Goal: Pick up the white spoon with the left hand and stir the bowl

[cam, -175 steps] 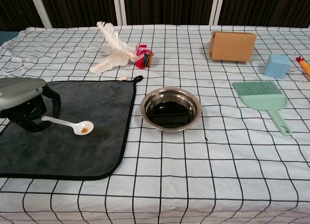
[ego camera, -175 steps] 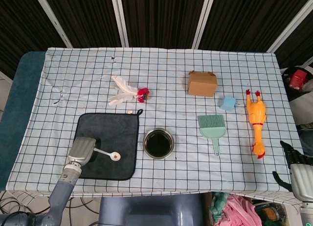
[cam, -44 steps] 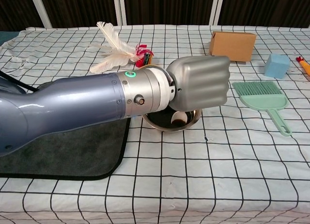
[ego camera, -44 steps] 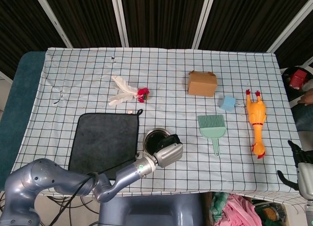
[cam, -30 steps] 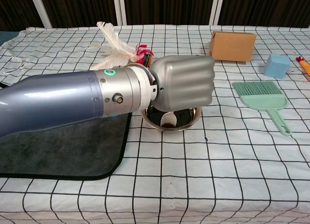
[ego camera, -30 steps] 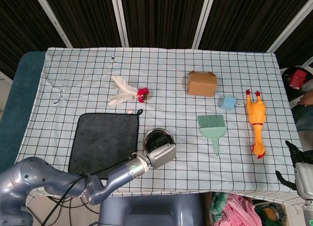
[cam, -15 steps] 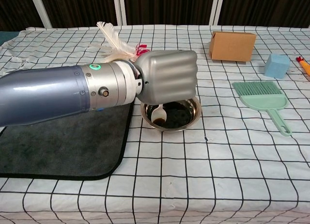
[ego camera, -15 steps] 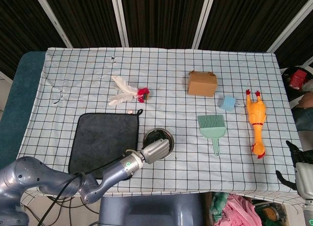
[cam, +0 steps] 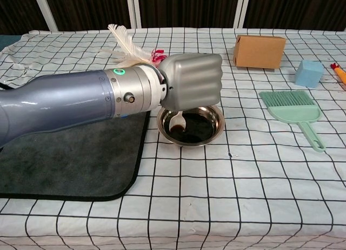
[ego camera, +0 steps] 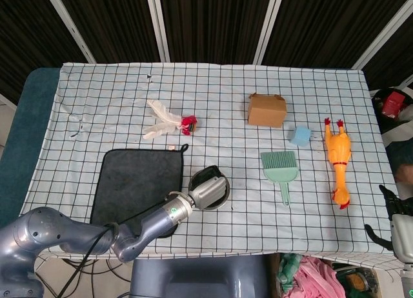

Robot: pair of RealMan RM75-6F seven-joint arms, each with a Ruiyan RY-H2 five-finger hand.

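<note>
spoon [cam: 178, 123] in bowl [cam: 208, 133], beside mat [cam: 81, 152]

Dark ribbed wall panels [ego camera: 213, 20] split by pale slanted bars across the top; below, desk [ego camera: 116, 91] draped in white black-gridded cloth; teal padding [ego camera: 19, 137] at left edge.

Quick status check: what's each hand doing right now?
Left hand: closed on the white spoon, whose tip dips into the bowl.
Right hand: at the table's edge, holding nothing, fingers apart.
</note>
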